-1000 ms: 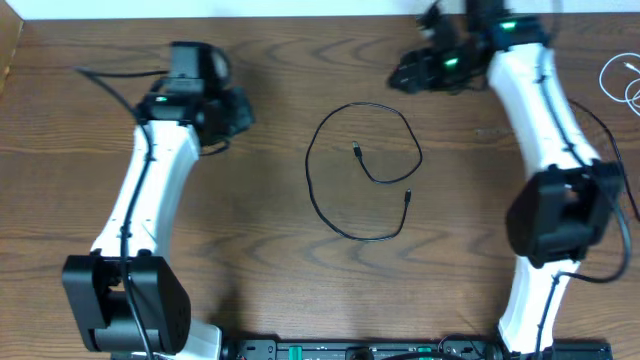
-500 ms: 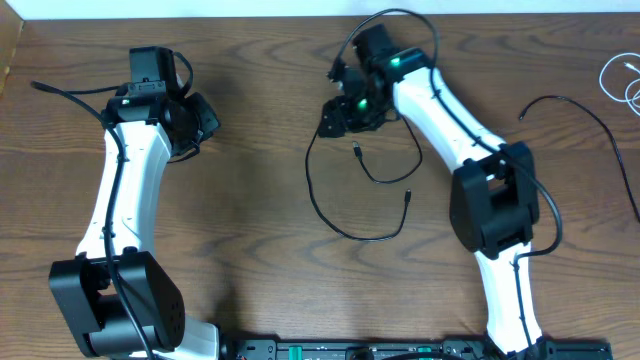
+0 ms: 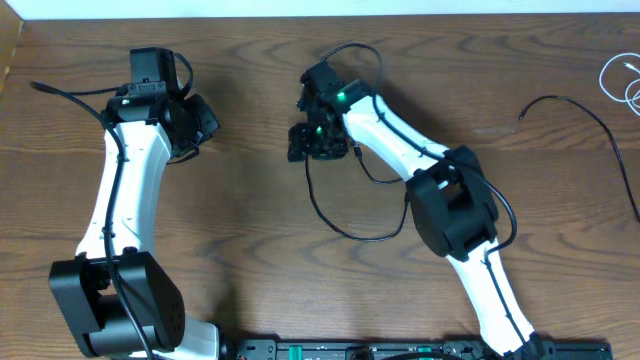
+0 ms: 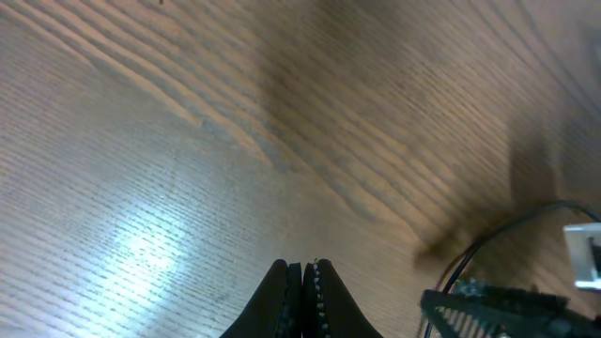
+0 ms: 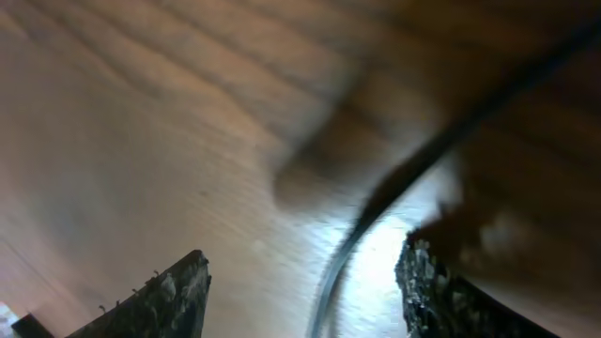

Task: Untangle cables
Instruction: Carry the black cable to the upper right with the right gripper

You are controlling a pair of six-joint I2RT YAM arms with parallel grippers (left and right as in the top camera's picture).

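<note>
The black cable (image 3: 345,233) lies in a loose loop at the table's middle. My right gripper (image 3: 306,146) hovers over the loop's upper left part. In the right wrist view its fingers (image 5: 178,291) stand wide apart with a blurred stretch of the black cable (image 5: 343,263) running between them, touched by neither; the right gripper (image 5: 305,272) is open. The white cable (image 3: 622,82) is coiled at the far right edge, partly cut off. My left gripper (image 3: 203,118) is off to the left over bare wood, and the left gripper (image 4: 302,272) is shut with nothing in it.
A thicker black arm wire (image 3: 565,103) curves over the table at the right. The table's back edge (image 3: 300,15) runs along the top. My right gripper shows at the lower right of the left wrist view.
The right arm has swung from the far right back corner leftward to the black loop's upper left, jaws narrowing a little. The left arm shifted slightly left, then held still.
</note>
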